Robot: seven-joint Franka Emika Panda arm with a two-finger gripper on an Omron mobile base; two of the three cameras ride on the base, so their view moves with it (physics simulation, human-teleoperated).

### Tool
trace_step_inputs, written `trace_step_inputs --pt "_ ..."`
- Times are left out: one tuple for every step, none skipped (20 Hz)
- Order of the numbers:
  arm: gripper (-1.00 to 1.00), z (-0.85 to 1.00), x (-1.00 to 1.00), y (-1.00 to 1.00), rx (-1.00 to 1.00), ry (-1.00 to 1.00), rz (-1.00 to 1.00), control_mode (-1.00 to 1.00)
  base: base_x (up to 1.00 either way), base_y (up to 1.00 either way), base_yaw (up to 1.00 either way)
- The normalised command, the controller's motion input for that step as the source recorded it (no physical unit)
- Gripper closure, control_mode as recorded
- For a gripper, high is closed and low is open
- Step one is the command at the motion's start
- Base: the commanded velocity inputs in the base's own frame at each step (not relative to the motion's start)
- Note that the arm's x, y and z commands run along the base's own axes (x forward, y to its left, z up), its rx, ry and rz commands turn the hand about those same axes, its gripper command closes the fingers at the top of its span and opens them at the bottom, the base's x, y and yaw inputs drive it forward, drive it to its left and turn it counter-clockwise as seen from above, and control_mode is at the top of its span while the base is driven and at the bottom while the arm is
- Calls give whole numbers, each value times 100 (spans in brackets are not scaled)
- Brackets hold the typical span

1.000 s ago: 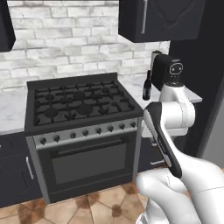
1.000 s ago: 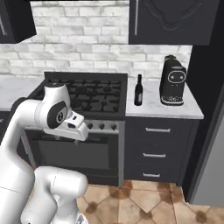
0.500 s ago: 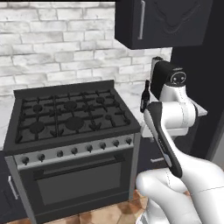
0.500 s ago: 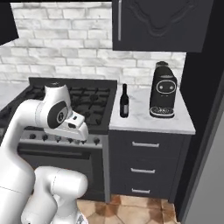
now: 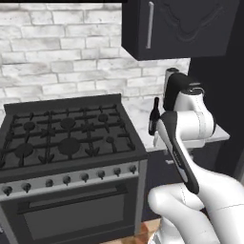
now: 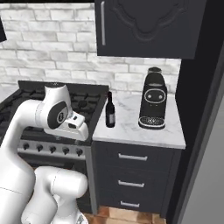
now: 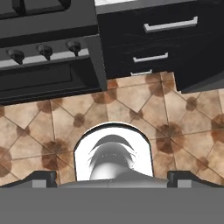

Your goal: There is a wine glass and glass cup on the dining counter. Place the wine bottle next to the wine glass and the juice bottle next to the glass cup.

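The wine bottle [image 5: 153,116] [image 6: 110,110] is near-black with a slim neck and a pale label. It stands upright on a small marble worktop [image 6: 140,129], just right of the stove. My gripper [image 7: 112,177] points down at the tiled floor, well short of the bottle. Its jaws are open and nothing is between the dark fingertips [image 7: 42,176]. My arm is folded up in front of the stove. The wine glass, glass cup, juice bottle and dining counter are out of view.
A black coffee machine [image 6: 153,98] [image 5: 174,88] stands right of the bottle on the same worktop. A black gas stove [image 5: 62,138] is to the left. Dark drawers [image 6: 131,175] [image 7: 168,26] sit below, a dark wall cabinet [image 6: 144,26] hangs above, and a tall dark panel stands at right.
The whole picture has shifted because the base drove. The stove slid left, and the worktop with the bottle and coffee machine now looks larger and nearer. The arm kept its folded pose, gripper open.
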Motion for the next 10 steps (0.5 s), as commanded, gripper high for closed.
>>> trace_step_inputs --pt "-100 0 0 0 0 0 0 100 57 -36 15" --pt "-100 0 0 0 0 0 0 100 56 -29 13" --pt "-100 0 0 0 0 0 0 100 58 -13 9" --pt "-100 0 0 0 0 0 0 100 59 0 4" --pt "-100 0 0 0 0 0 0 100 60 -3 5" --pt "-100 0 0 0 0 0 0 100 58 -8 5" --pt "-100 0 0 0 0 0 0 100 58 -9 5" --pt "-100 0 0 0 0 0 0 100 60 -13 5" --pt "-100 0 0 0 0 0 0 100 59 -15 5" --pt "-100 0 0 0 0 0 0 100 52 -15 5"
